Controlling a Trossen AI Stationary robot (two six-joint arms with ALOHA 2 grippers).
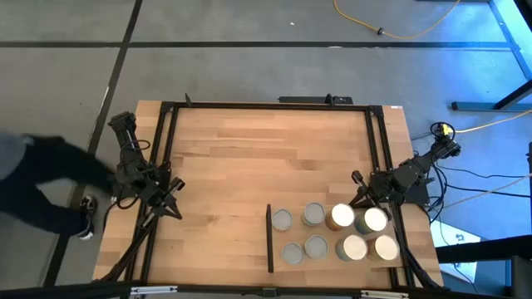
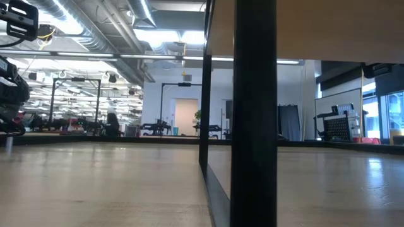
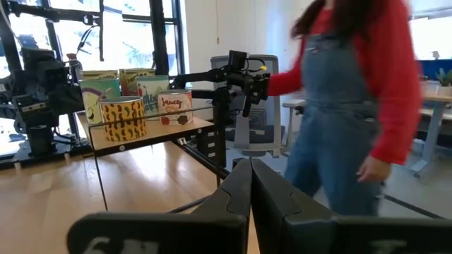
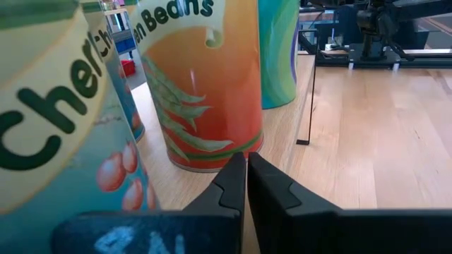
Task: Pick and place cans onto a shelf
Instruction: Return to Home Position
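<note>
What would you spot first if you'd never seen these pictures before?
Probably the eight cans bunched in two rows on the shelf, at the lower right of the high view, close beside the right gripper with its jaws shut. Then a person in a red top and denim overalls, beyond the table in the left wrist view, past the left gripper, jaws shut too.

Left tool (image 3: 248, 169) closed; right tool (image 4: 246, 161) closed; arms apparently folded outboard.

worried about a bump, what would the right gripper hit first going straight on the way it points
Most likely the orange beans can, standing close ahead of the shut right gripper; the gap is hard to judge.
</note>
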